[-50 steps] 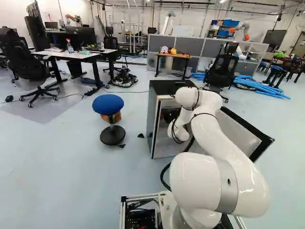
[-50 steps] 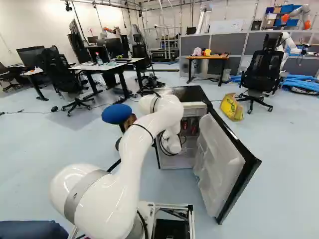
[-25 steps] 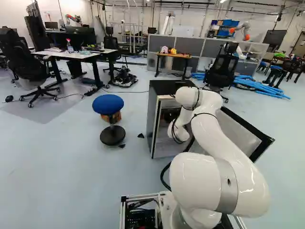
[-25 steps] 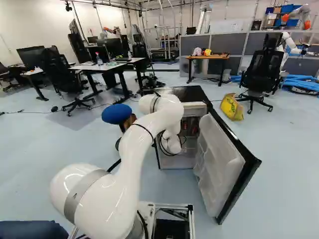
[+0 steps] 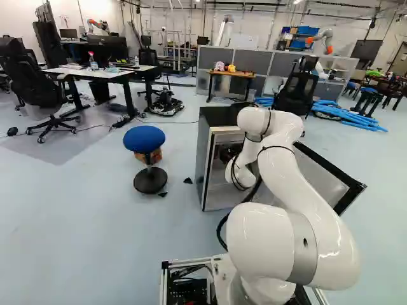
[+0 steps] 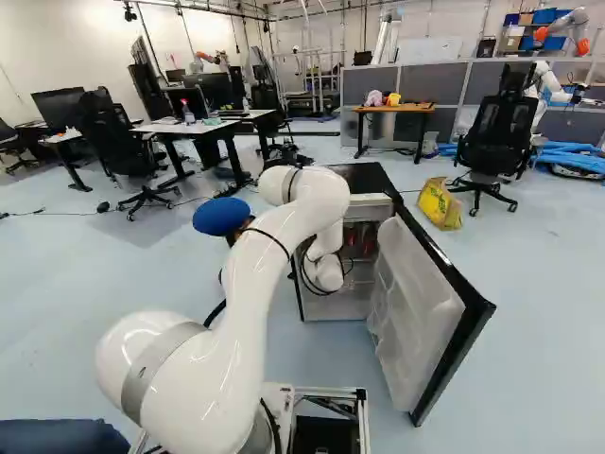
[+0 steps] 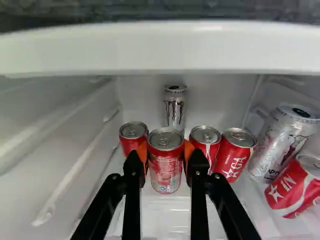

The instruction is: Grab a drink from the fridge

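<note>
The small fridge (image 5: 204, 159) stands ahead of my base with its door (image 6: 425, 312) swung out. In the wrist view my gripper (image 7: 166, 152) is inside it, shut on a red drink can (image 7: 165, 167), one orange pad against each side. The can looks upright; whether it touches the shelf I cannot tell. Beside one finger is another red can (image 7: 133, 136); two more red cans (image 7: 205, 140) (image 7: 234, 156) stand beyond the other. A white can (image 7: 174, 107) is behind the held one. In the base views my wrist hides the fingers.
A leaning white can (image 7: 282, 142) and a tilted red can (image 7: 295, 186) lie toward the fridge's side wall (image 7: 55, 165). Its top front edge (image 7: 165, 50) crosses above the cans. A blue stool (image 5: 144, 138) stands beside the fridge, a yellow bag (image 6: 440, 203) beyond the door.
The upper bend of my arm has risen a little in both base views, and the wrist has shifted slightly. Base, fridge and door stay as they were.
</note>
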Available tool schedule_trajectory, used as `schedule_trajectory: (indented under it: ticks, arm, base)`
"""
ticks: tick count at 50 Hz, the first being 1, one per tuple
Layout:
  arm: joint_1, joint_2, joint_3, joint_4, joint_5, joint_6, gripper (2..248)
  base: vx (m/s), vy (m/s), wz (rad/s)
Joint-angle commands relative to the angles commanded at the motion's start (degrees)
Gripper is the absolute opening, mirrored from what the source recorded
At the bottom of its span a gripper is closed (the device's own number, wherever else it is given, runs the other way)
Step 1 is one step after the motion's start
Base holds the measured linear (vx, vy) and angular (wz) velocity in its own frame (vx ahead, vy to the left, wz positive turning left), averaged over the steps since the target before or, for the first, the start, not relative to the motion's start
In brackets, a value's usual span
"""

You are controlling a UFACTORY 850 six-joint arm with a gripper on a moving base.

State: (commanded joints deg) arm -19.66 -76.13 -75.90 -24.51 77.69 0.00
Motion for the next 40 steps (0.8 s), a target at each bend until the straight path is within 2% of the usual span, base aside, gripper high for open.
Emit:
schedule_trajectory:
  ticks: [5,40]
  arm:
    - [-0.2,2.0,2.7,0.0,0.0,0.0,93]
    - [-2.2,8.6,15.7,0.0,0.0,0.0,93]
  base:
    - [0.0,0.0,0.0]
    - [0.0,0.0,0.0]
